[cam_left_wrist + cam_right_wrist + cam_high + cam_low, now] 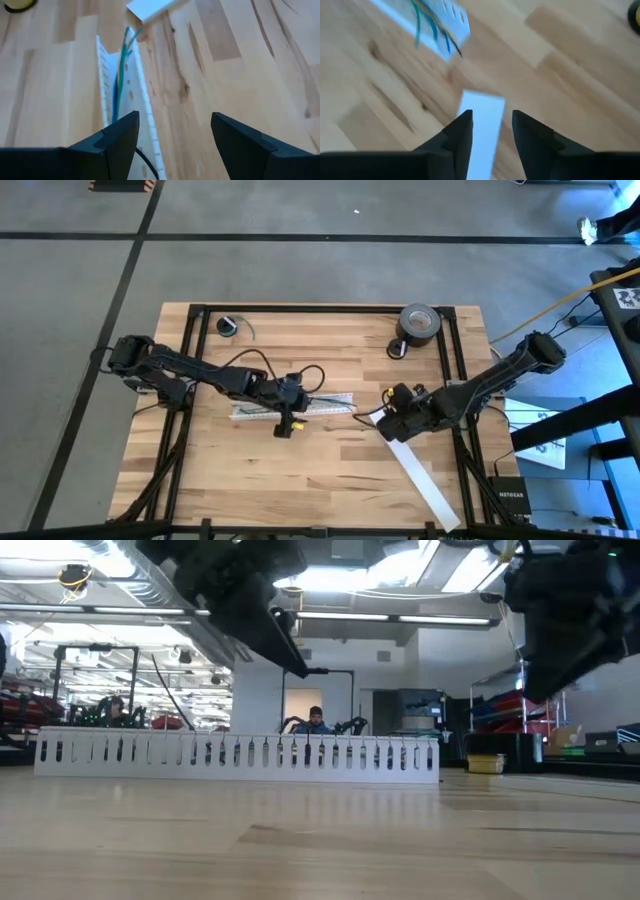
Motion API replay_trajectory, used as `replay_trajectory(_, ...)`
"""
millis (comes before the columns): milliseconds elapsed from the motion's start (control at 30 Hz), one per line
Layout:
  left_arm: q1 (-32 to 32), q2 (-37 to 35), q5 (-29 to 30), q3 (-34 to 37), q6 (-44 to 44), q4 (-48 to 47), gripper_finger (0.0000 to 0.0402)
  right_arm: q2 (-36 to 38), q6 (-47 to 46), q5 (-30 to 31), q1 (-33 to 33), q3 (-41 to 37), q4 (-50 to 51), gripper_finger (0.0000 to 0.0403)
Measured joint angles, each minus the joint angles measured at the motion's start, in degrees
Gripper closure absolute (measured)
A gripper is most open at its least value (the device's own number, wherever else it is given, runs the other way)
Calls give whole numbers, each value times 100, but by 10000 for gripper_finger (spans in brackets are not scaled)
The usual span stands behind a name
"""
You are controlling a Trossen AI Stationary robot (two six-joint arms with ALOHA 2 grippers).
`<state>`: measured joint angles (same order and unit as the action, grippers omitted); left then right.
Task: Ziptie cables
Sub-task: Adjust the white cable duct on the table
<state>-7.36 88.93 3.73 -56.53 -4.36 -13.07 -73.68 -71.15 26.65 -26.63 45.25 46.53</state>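
Observation:
The cables (pixel 120 65), thin green, blue and grey wires, lie along the inside of a white slotted channel (pixel 290 408) at the table's middle; their ends stick out of its right end (pixel 432 27). My left gripper (pixel 175 135) hangs open over the channel's near side, slanting down, touching nothing. My right gripper (pixel 492 127) is open above the left end of a flat white strip (pixel 482 107), which lies on the table and runs toward the near right corner (pixel 425 480). No zipties show in any view.
A grey tape roll (pixel 420 323) sits at the far right and a small round coil (pixel 228 327) at the far left. A small yellow object (pixel 297 423) is fixed to the left gripper. In the low view the channel (pixel 240 755) stands as a low wall across the table.

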Motion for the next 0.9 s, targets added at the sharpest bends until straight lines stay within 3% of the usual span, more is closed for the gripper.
replay_trajectory(67, 48, 6, 2, 0, -25, 23, 169, 1, 198, 181, 153, -29, -403, 287)
replay_trajectory(133, 104, 11, -5, 11, -35, 15, 169, -73, 1048, 179, 335, -122, -1251, 288)
replay_trajectory(300, 240, 18, -2, 305, -15, 46, 169, -763, 2910, -591, 833, -271, -3231, 288)
replay_trajectory(467, 406, 35, -9, 623, -8, 396, 169, -1287, 3354, -1266, 1074, -271, -3341, 288)
replay_trajectory(700, 531, 39, -9, 1062, -13, 1070, 169, -1399, 3569, -574, 1241, -271, -3346, 288)
replay_trajectory(900, 534, 39, -13, 1480, -55, 1446, 169, -1399, 3972, -417, 1352, -267, -3869, 288)
